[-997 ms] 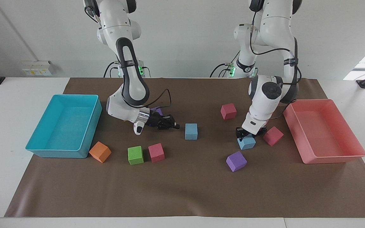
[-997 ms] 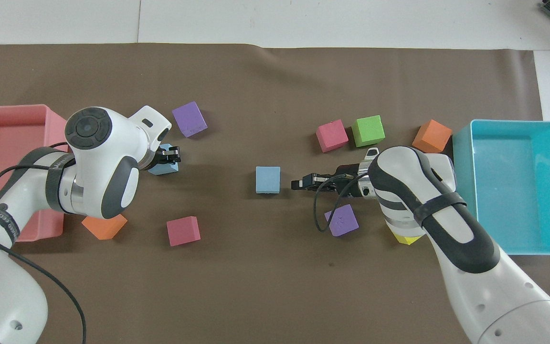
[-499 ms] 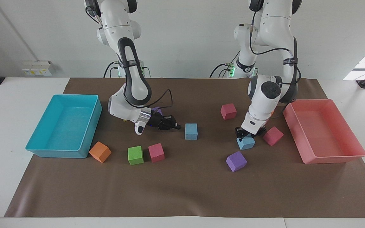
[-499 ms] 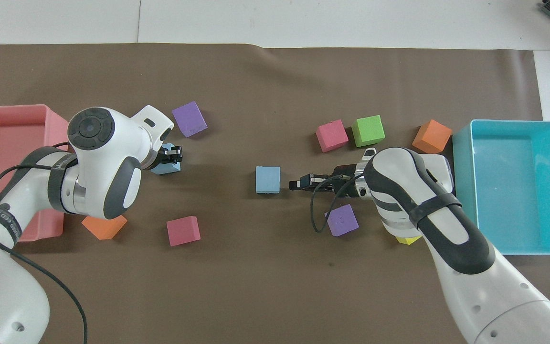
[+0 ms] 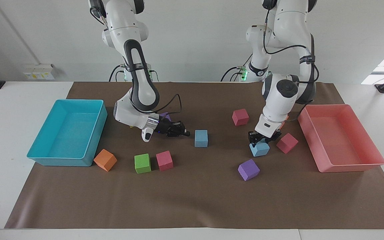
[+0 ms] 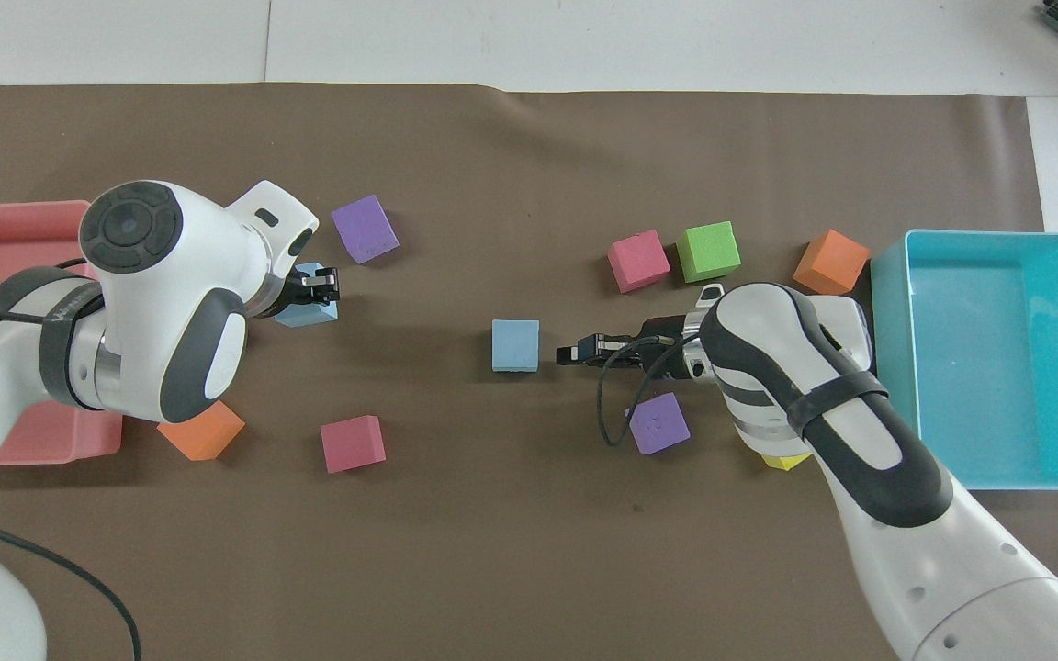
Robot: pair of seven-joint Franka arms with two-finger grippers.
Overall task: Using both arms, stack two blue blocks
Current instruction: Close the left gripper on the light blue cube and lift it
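Two small sky-blue foam cubes, matte and alike in size, are well apart, one on the brown mat and one held above it. The first blue block (image 5: 201,138) (image 6: 516,345) rests flat near the middle of the mat, its faces squared to the table's edges, nothing touching it. The second blue block (image 5: 259,149) (image 6: 311,308) is toward the left arm's end of the table, turned a little askew. It is partly covered from above, so only its lower faces show, and it is held off the mat by the left gripper.
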